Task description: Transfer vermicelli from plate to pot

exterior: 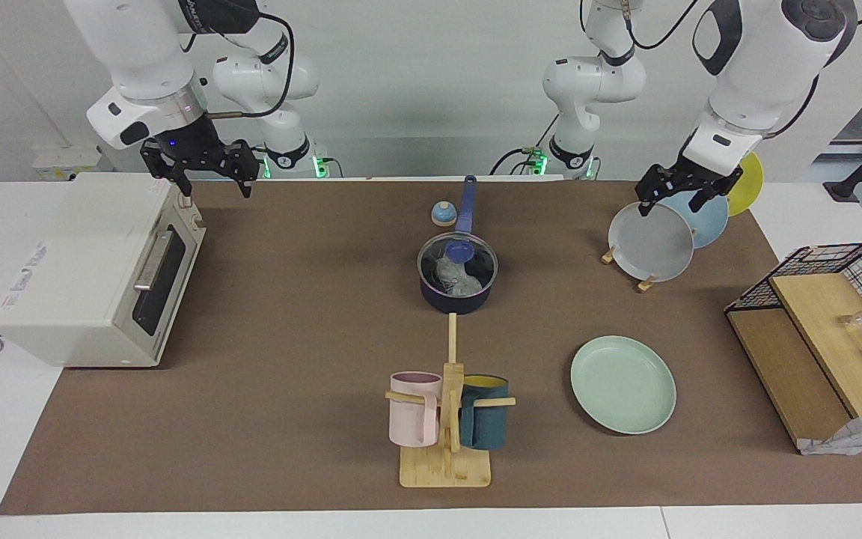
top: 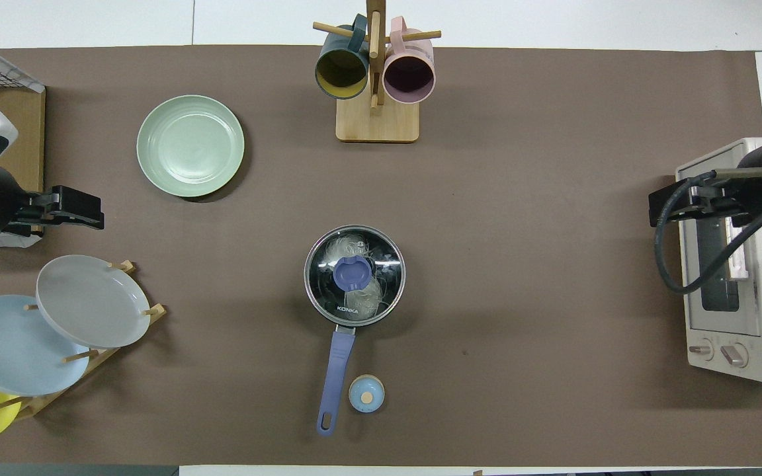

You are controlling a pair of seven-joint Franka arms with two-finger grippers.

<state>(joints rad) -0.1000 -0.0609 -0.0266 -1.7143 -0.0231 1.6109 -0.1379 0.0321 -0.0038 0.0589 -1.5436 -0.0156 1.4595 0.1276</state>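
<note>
The pot stands mid-table with its blue handle pointing toward the robots. A glass lid with a blue knob covers it. The vermicelli lies inside the pot and shows through the lid as wispy white threads, also in the overhead view. The mint-green plate lies bare, farther from the robots and toward the left arm's end; it also shows in the overhead view. My left gripper hangs open over the plate rack. My right gripper hangs open over the toaster oven.
A mug tree with a pink and a dark teal mug stands farther out than the pot. A small blue timer sits beside the handle. A rack holds grey, light-blue and yellow plates. A toaster oven and a wire shelf flank the mat.
</note>
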